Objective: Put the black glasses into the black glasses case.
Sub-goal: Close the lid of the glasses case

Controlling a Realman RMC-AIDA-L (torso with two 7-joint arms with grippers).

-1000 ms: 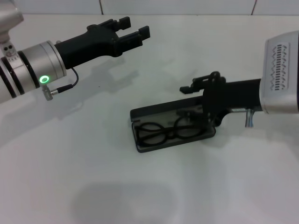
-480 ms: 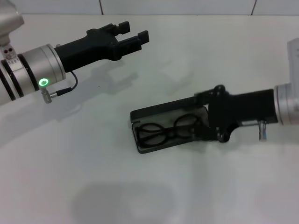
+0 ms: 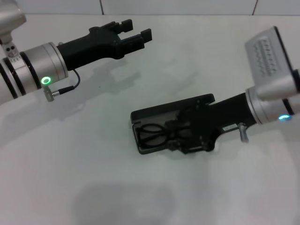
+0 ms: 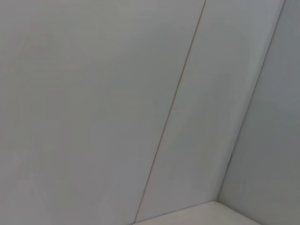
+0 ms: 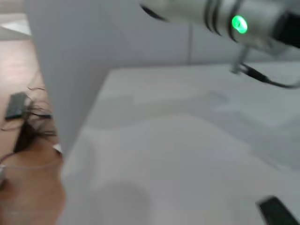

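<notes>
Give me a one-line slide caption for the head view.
Right tool reaches over the open black glasses case holding the black glasses; left tool hovers apart, open.

1. White table (image 3: pixel 93 178) filling the view, with a tiled wall edge along the far side.
2. Black glasses case (image 3: pixel 159 123) lying open near the middle, lid (image 3: pixel 171 107) raised along its far side.
3. Black glasses (image 3: pixel 157 133) resting inside the case, one rounded lens plainly visible, the other partly hidden.
4. Right gripper (image 3: pixel 190 136) reaching in from the right, low over the case's right end and covering part of the glasses; finger position unclear.
5. Left gripper (image 3: pixel 136 32) held above the table at upper left, well apart from the case, fingers spread with a gap between them.
6. Green light ring (image 3: pixel 45 80) glowing on the left arm's silver wrist.
</notes>
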